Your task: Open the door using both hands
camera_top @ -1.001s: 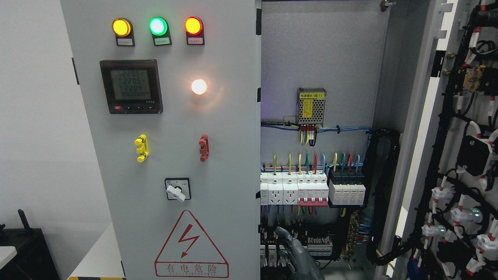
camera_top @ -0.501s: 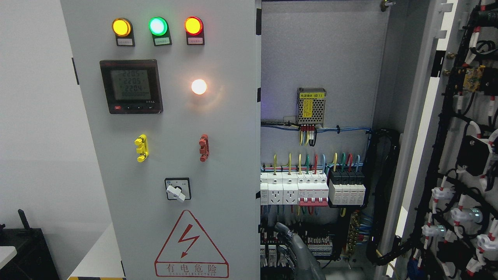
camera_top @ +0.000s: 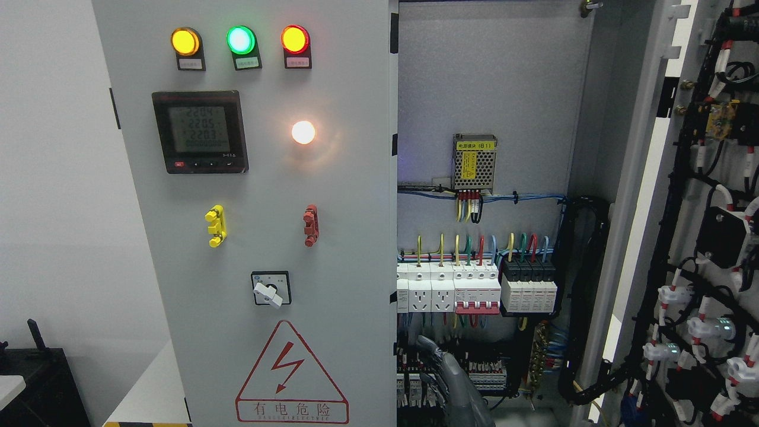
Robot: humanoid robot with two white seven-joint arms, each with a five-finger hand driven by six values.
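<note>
The grey cabinet's left door (camera_top: 332,196) stands closed and carries three lit lamps, a meter and a rotary switch. Its right door (camera_top: 705,237) is swung wide open at the far right, with the wired inner side facing me. Between the two doors the cabinet interior (camera_top: 492,89) shows breakers and terminal rows. My right hand (camera_top: 442,367), grey, rises from the bottom edge just right of the left door's free edge, in front of the lower terminals. Its fingers (camera_top: 428,349) stretch up and to the left and hold nothing. My left hand is out of view.
A black cable bundle (camera_top: 587,284) runs down the interior's right side toward the open door. A power supply box (camera_top: 474,161) sits on the back panel. A black case (camera_top: 35,379) stands at the lower left beside a white wall.
My right hand has crept slightly upward and to the left along the left door's edge. The doors have not moved.
</note>
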